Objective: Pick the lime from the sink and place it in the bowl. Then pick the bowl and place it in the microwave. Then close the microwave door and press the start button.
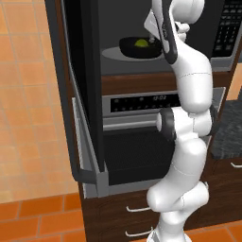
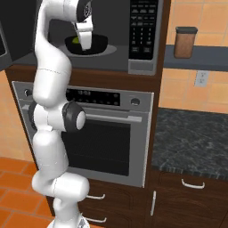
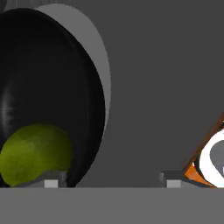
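Left of the spread gripper (image 3: 113, 178), whose jaws stood apart and held nothing, the lime (image 3: 36, 154) lay inside the bowl (image 3: 48, 94), which rested within the microwave (image 2: 143, 35). Fruit and bowl placement looked done. The microwave door (image 1: 78, 90) stood open; closing it and pressing start remained.

Left base view. The microwave (image 1: 142, 56) stands open, its microwave door (image 1: 82, 90) swung out toward 9 o'clock. Inside, the bowl (image 1: 134, 47) rests on the pale turntable (image 1: 113, 54) and holds the lime (image 1: 141, 43). The white arm (image 1: 191, 142) rises at 5 o'clock, hiding the bowl's 3 o'clock rim.
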### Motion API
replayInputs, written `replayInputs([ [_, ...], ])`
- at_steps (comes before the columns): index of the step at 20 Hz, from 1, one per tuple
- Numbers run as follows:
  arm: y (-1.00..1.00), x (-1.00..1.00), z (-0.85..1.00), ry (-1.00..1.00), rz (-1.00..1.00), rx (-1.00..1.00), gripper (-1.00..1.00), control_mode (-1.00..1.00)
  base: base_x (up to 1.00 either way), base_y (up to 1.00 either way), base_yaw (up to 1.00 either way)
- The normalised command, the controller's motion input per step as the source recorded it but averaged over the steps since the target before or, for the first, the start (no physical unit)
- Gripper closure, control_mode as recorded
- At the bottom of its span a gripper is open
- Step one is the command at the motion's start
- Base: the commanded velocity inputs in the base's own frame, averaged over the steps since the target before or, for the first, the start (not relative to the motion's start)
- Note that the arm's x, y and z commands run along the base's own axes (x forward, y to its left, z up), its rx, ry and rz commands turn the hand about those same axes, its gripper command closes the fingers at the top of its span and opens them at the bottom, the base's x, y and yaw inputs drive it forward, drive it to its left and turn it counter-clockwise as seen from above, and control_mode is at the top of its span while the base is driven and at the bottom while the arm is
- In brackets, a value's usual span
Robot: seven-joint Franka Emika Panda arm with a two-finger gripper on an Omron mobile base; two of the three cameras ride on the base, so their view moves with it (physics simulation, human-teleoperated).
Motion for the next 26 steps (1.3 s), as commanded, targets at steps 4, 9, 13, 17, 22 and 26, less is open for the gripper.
replayInputs([
  [4, 0.01, -1.00, -0.19, -0.41, 0.01, -0.18, -1.00, -1.00, 0.00, 0.00, 0.00],
  [9, 0.00, -1.00, -0.35, -0.26, 0.17, -0.27, -1.00, -1.00, 0.00, 0.00, 0.00],
  [13, 0.04, -1.00, -0.44, -0.03, 0.26, -0.28, -1.00, -1.00, 0.00, 0.00, 0.00],
  [17, 0.12, -1.00, -0.84, 0.00, 0.33, -0.32, -1.00, -1.00, 0.00, 0.00, 0.00],
  [22, 0.16, -1.00, -1.00, 0.00, 0.52, -0.49, -1.00, -1.00, 0.00, 0.00, 0.00],
  [26, 0.44, -0.96, -0.85, 0.00, 0.74, -0.71, -1.00, -1.00, 0.00, 0.00, 0.00],
])
